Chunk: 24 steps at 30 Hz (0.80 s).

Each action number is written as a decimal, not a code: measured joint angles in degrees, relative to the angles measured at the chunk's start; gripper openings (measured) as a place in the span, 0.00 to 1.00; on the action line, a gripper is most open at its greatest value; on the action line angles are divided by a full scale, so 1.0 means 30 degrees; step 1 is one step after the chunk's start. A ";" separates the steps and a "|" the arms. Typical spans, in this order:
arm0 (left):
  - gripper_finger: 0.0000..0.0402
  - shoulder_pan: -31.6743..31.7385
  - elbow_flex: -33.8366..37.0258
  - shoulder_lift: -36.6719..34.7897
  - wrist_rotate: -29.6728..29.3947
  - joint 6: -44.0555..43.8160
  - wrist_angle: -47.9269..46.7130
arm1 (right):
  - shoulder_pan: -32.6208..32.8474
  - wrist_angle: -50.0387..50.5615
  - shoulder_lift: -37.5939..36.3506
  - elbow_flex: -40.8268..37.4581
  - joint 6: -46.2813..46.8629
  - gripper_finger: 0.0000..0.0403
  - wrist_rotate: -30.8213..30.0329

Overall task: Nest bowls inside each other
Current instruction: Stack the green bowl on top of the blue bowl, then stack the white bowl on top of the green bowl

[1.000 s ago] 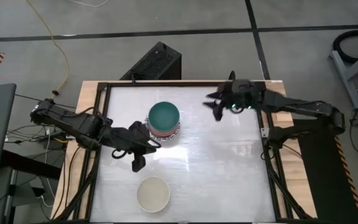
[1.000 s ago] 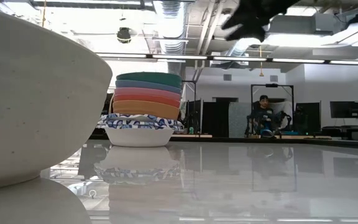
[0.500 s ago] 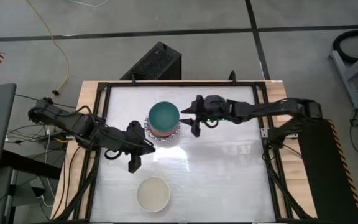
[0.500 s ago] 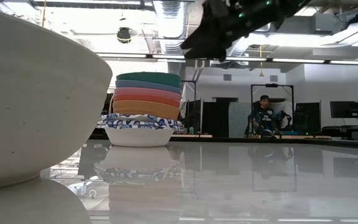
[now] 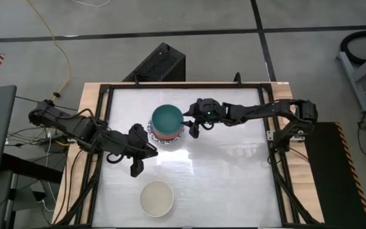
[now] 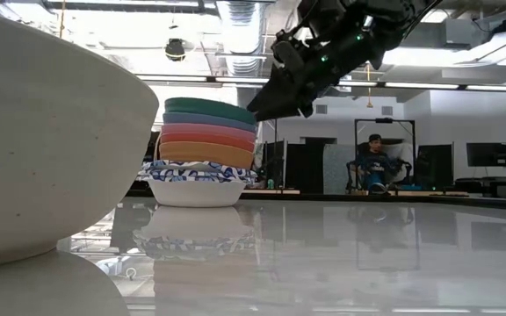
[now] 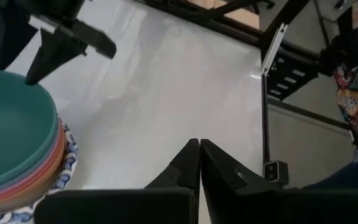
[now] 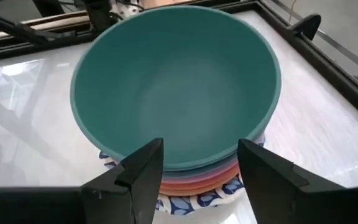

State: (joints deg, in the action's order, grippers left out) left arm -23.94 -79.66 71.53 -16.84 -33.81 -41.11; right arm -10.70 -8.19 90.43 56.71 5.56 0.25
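A stack of bowls [image 5: 168, 124] stands toward the back of the table, left of centre. Its top bowl is dark green [image 8: 173, 81]; blue, pink and orange ones [image 6: 207, 139] lie under it, and white blue-patterned ones [image 6: 198, 183] are at the bottom. A cream bowl [image 5: 156, 198] rests alone near the front edge and looms at the left of the low view [image 6: 42, 132]. My right gripper [image 5: 190, 122] hovers open at the stack's right side. Its fingers [image 8: 146, 163] flank the green bowl's near rim without visible touch. My left gripper [image 5: 136, 169] hangs shut, left of and nearer than the stack.
A black frame [image 5: 269, 133] runs around the white table top. Bare surface lies to the right of the stack and between the stack and the cream bowl. A person [image 6: 374, 162] sits in the room far behind the table.
My right gripper has swept from the table's far right toward the stack and come down to the height of the green bowl's rim. It has stayed open. The bowls have kept still.
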 joint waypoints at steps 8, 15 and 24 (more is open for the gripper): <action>0.00 0.0000 0.0000 0.0000 -0.0213 -0.0684 -0.1808 | 0.0015 0.0076 -0.1804 0.0189 0.0021 0.56 0.0000; 0.02 -0.0426 0.0209 0.0312 0.1521 -0.1669 -0.5328 | 0.0015 0.1571 -0.4990 0.0466 0.0013 0.56 -0.0073; 0.22 -0.1888 0.2942 0.0903 0.4687 -0.3747 -0.3760 | 0.0015 0.3737 -0.7737 0.0474 0.0648 0.56 -0.0767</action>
State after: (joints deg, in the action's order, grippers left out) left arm -29.61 -70.83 74.24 -2.78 -45.06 -52.39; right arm -10.66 3.02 67.22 58.13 7.51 -2.05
